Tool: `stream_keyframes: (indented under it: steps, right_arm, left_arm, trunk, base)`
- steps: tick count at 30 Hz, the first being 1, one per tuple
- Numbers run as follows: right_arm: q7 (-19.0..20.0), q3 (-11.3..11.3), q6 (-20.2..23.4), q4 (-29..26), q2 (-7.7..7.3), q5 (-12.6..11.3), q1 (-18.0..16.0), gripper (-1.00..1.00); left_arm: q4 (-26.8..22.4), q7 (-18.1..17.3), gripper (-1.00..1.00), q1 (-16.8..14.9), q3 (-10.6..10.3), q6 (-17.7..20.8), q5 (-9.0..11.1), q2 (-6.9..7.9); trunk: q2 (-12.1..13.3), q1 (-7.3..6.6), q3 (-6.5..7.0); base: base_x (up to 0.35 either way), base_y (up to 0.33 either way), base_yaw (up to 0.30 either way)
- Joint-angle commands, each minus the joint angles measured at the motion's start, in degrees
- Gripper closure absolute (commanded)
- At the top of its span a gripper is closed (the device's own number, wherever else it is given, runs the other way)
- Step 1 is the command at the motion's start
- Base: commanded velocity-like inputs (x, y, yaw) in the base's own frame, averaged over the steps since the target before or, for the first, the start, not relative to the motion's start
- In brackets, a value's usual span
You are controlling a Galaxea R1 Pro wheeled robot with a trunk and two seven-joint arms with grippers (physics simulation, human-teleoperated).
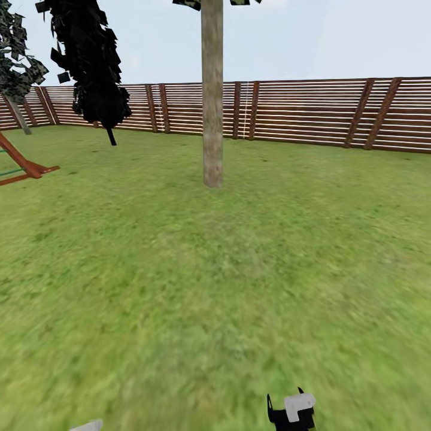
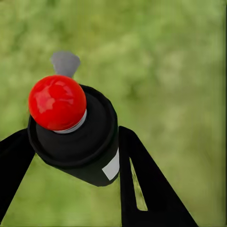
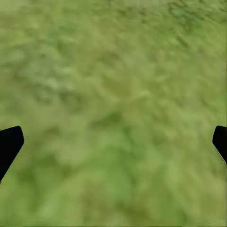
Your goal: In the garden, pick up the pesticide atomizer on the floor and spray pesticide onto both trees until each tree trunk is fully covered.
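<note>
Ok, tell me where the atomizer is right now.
The atomizer sits clamped in the left pincer, seen in the left wrist view with its red cap facing the camera, above the lawn.

The head view looks forward and slightly down across the lawn (image 1: pixel 179 269) toward a tree trunk (image 1: pixel 212 96) and the slatted fence (image 1: pixel 311 111) well beyond it. The left wrist view looks down along its tool (image 2: pixel 71 156) at blurred grass from close above the atomizer (image 2: pixel 75 127). The right wrist view faces straight down at the lawn (image 3: pixel 113 113) between its tool's wide-set fingertips (image 3: pixel 8 142); all three share only grass.
</note>
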Motion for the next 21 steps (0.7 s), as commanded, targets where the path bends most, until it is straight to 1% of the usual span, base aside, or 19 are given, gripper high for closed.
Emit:
stream_keyframes:
  steps: [1, 21]
  right_arm:
    - [0.0, 0.0, 0.0, 0.0, 0.0, 0.0, 0.0, -1.0]
    - [0.0, 0.0, 0.0, 0.0, 0.0, 0.0, 0.0, -1.0]
  left_arm:
    - [0.0, 0.0, 1.0, 0.0, 0.0, 0.0, 0.0, 0.0]
    - [0.0, 0.0, 1.0, 0.0, 0.0, 0.0, 0.1, 0.0]
  trunk:
    - [0.0, 0.0, 0.0]
    - [0.0, 0.0, 0.0]
  base:
    - [0.344, 0.0, 0.0]
    - [0.344, 0.0, 0.0]
